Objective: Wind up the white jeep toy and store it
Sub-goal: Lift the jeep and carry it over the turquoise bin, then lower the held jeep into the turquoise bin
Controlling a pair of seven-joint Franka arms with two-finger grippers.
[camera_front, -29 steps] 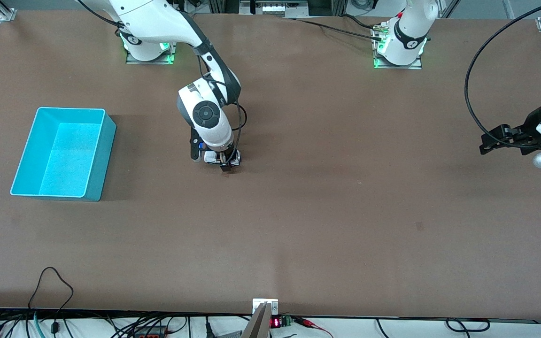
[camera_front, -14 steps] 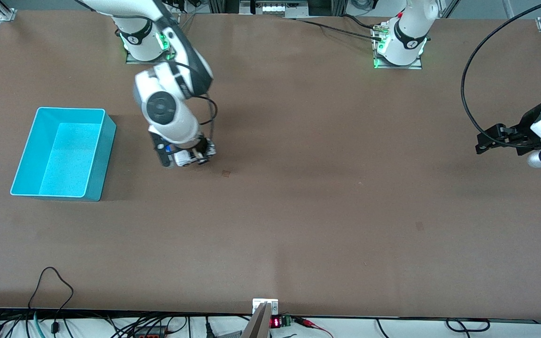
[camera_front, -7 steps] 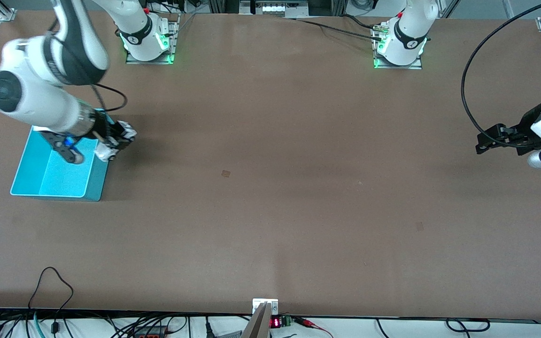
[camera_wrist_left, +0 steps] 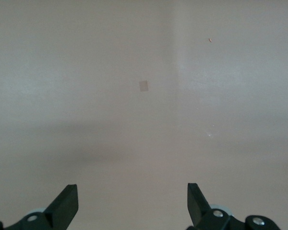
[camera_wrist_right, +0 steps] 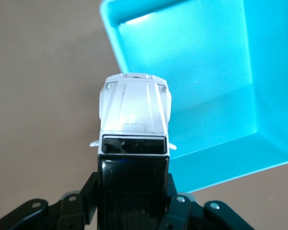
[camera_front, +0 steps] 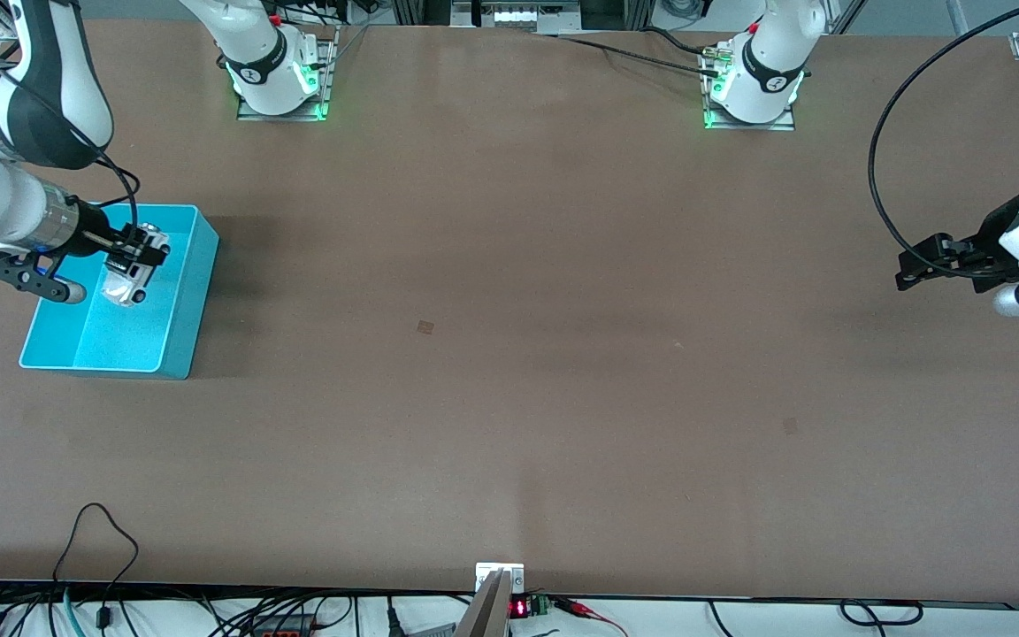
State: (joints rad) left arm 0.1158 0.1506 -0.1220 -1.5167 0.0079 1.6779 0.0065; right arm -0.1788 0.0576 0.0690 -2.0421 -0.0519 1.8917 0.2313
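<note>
The white jeep toy (camera_front: 131,276) hangs in the air over the open teal bin (camera_front: 194,301), held by my right gripper (camera_front: 140,257). In the right wrist view the right gripper (camera_wrist_right: 133,191) is shut on the jeep toy (camera_wrist_right: 133,112) across its black roof, with its white bonnet pointing away from the fingers. Below it lie the teal bin's (camera_wrist_right: 216,72) inner floor and one rim. My left gripper (camera_front: 915,265) waits open above bare table at the left arm's end. Nothing sits between the left gripper's (camera_wrist_left: 130,206) dark fingertips (camera_wrist_left: 67,203).
The teal bin stands at the right arm's end of the brown table (camera_front: 563,398). A small dark mark (camera_front: 425,327) lies on the table near its middle. Cables (camera_front: 94,540) trail over the edge nearest the front camera. Both arm bases (camera_front: 753,88) stand at the table's back edge.
My right gripper has carried the jeep toy from the table's middle toward the right arm's end, and it now hangs over the bin. The left arm has not moved.
</note>
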